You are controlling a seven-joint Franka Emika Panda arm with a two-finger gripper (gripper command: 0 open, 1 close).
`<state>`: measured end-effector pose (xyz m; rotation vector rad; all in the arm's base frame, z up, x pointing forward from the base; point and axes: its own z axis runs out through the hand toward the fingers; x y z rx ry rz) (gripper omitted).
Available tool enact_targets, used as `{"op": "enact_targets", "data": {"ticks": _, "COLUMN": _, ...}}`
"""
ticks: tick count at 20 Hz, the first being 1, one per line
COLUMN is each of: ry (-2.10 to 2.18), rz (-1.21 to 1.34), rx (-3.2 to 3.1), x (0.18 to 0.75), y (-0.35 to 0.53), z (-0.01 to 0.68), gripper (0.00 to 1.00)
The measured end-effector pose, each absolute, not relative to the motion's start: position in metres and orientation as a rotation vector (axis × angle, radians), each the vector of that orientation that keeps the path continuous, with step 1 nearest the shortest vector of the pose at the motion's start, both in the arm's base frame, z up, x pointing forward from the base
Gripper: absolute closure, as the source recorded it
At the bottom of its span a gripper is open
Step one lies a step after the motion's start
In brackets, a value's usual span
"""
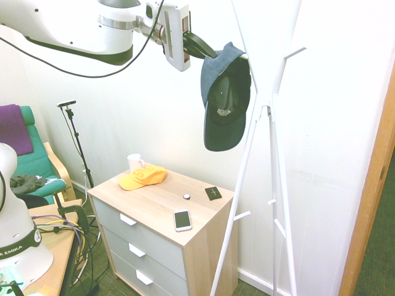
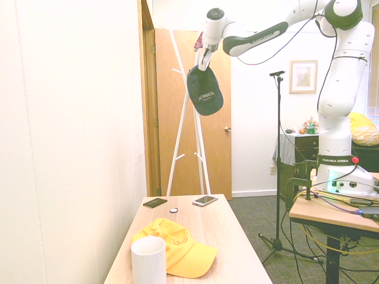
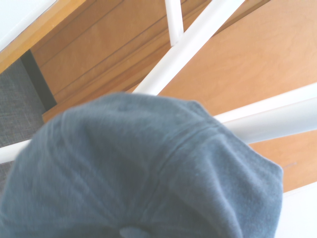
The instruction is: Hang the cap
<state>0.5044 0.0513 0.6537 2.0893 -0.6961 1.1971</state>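
The dark navy cap (image 1: 224, 102) hangs high in the air with its brim pointing down, right beside the white coat rack (image 1: 272, 132). My gripper (image 1: 208, 52) is shut on the cap's upper edge. The top of the cap lies against a short peg of the rack; whether the peg bears its weight I cannot tell. From the other side, the cap (image 2: 205, 92) dangles under the gripper (image 2: 205, 58), white lettering facing out, in front of the rack (image 2: 185, 112). In the wrist view the cap's blue fabric (image 3: 143, 173) fills the lower half, with white rack poles (image 3: 198, 44) behind it.
Below stands a wooden dresser (image 1: 154, 203) carrying a yellow-orange cap (image 1: 143, 177), a white mug (image 1: 134, 162), a phone (image 1: 182, 219), a black card (image 1: 213, 193) and a small round object (image 1: 186, 197). A wooden door (image 2: 204, 118) is behind the rack. A green chair (image 1: 34, 163) sits at the left.
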Motion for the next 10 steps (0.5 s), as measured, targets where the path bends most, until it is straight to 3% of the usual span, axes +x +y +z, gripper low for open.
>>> {"op": "enact_targets", "data": {"ticks": 10, "ry": -0.779, "rz": 1.136, "rx": 2.23, "x": 0.504, "y": 0.053, "z": 0.642, "gripper": 0.0}}
